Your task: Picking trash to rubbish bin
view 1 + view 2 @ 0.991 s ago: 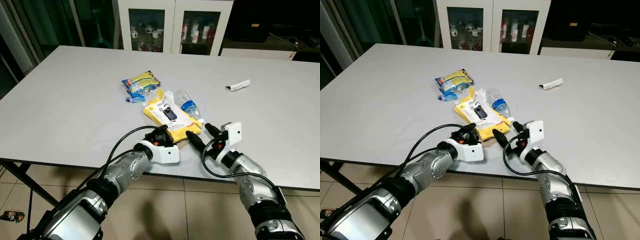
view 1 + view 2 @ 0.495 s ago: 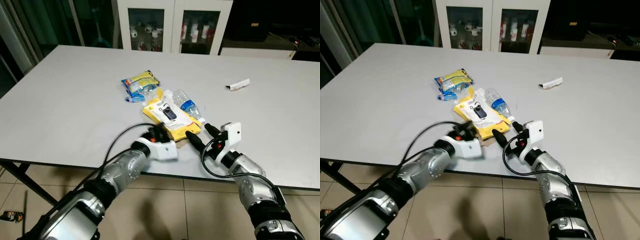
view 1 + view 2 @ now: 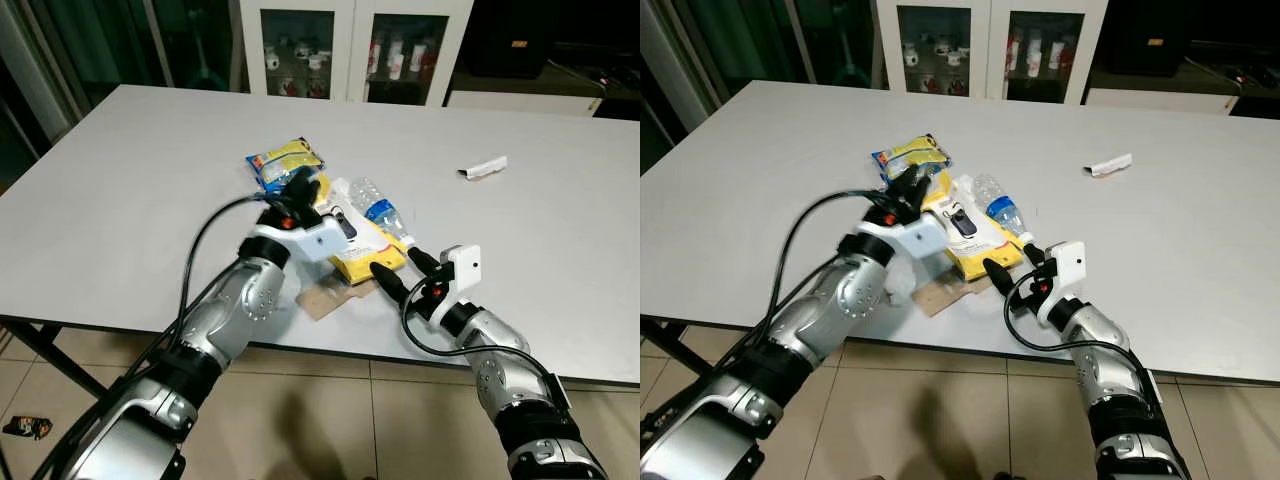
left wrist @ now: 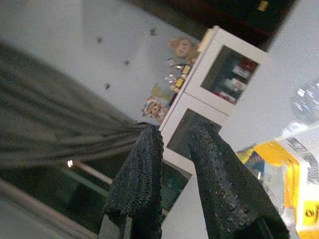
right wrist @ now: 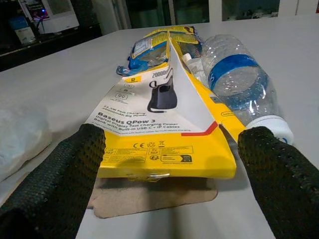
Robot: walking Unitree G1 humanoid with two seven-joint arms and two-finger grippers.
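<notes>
Right gripper (image 3: 402,270): fingers (image 5: 55,174) spread wide, nothing held. In the right wrist view the near end of the yellow package (image 5: 164,134) is framed between the two fingers, without touching either. The gripper is set low over the table (image 3: 130,190) at its near edge.

Left gripper (image 3: 298,186): fingers (image 4: 137,184) seen close together with a narrow gap, nothing between them. The gripper is raised above the table, over the far end of the yellow package and just beside the snack bag (image 3: 283,163). In the left wrist view the fingers are pointed up toward a white cabinet (image 4: 209,94) with glass doors.

Trash is gathered in one cluster toward the middle of the table, nearer the near edge:
- yellow package, flat, printed with a black device
- clear plastic bottle (image 3: 378,212) with blue label, lying on its side, touching the package's right edge, white cap toward the near edge
- snack bag, yellow and blue, crumpled, at the far end of the cluster
- brown cardboard piece (image 3: 325,296) flat under the near end of the package, by the near edge
- something white and soft (image 3: 902,280) lying beside the cardboard, partly hidden by the left arm; kind not clear

A small white wrapper (image 3: 482,168) is lying well apart, toward the far right of the table.
</notes>
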